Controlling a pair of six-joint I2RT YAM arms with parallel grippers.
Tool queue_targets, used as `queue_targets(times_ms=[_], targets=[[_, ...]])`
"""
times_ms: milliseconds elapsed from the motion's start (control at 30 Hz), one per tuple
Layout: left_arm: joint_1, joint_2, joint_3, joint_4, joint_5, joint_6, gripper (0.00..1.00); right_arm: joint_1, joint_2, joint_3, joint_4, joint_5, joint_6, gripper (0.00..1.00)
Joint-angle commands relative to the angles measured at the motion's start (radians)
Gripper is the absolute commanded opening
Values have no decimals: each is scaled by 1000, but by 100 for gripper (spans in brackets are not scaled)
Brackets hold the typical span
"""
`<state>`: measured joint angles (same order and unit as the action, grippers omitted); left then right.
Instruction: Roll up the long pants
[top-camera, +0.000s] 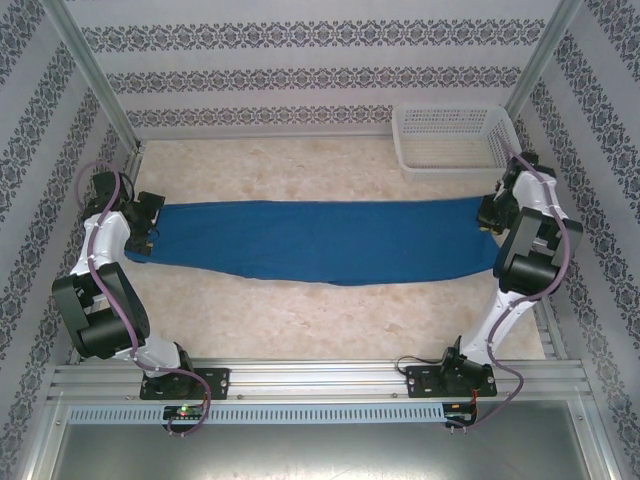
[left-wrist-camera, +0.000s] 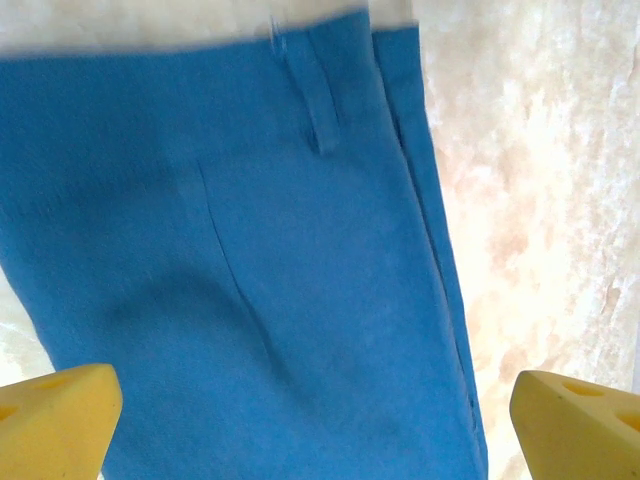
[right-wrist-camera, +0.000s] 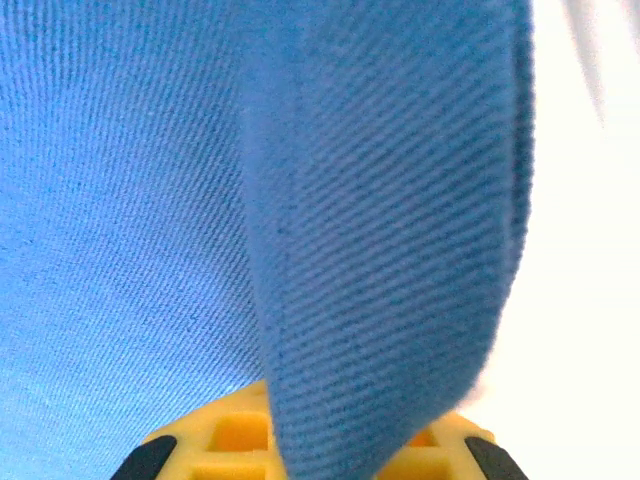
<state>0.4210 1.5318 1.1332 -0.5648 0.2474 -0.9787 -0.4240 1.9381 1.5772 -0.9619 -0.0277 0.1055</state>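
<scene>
The long pants (top-camera: 320, 240) lie flat across the table, royal blue, folded lengthwise, waist at the left and leg ends at the right. My left gripper (top-camera: 143, 228) hovers over the waist end, wide open; in the left wrist view its yellow fingertips (left-wrist-camera: 55, 420) straddle the waistband area of the pants (left-wrist-camera: 250, 280). My right gripper (top-camera: 492, 215) is at the leg ends, shut on the fabric. In the right wrist view a fold of the pants (right-wrist-camera: 390, 250) rises from between the closed yellow jaws.
A white mesh basket (top-camera: 452, 137) stands at the back right, just behind the right arm. Patterned walls and metal posts enclose the table on three sides. Bare marbled tabletop (top-camera: 300, 310) lies in front of the pants.
</scene>
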Motion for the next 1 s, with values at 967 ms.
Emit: queue_targets(times_ms=[967], targets=[[-17,-107,61,-121,-40,-3,100,748,-260,138,228,-373,575,0]])
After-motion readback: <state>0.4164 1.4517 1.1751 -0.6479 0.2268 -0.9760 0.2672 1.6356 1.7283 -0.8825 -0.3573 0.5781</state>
